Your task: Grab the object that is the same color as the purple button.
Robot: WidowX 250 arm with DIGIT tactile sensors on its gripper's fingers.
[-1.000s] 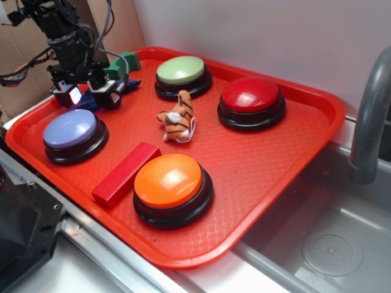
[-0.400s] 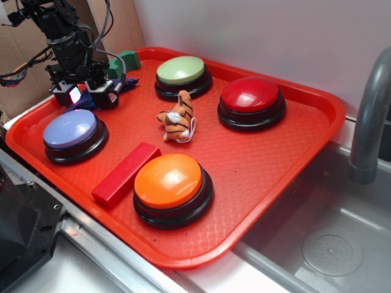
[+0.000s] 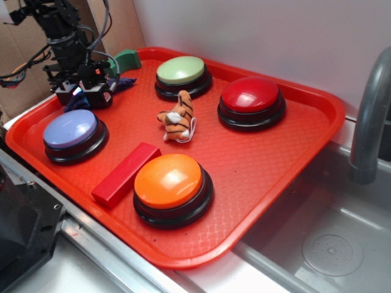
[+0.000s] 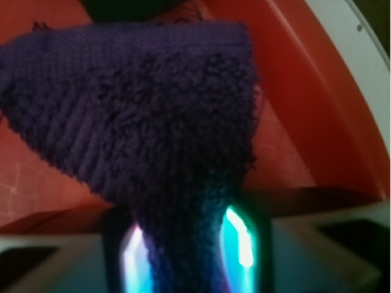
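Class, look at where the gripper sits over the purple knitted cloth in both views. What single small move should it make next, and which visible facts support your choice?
Probably lift straight up a little. The wrist view shows the purple cloth pinched between the fingers, so the gripper seems shut on it. The exterior view shows it low at the red tray, beside the green block and purple button; rising avoids both.

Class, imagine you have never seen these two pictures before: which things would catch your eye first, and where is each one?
Four big domed push buttons dominate the red plastic tray: lavender-blue front left, orange at the front, green and red at the back. A small striped tiger toy lies at the centre. In the wrist view, fuzzy dark purple knitted cloth fills the frame, pinched in the gripper at the tray's back left.
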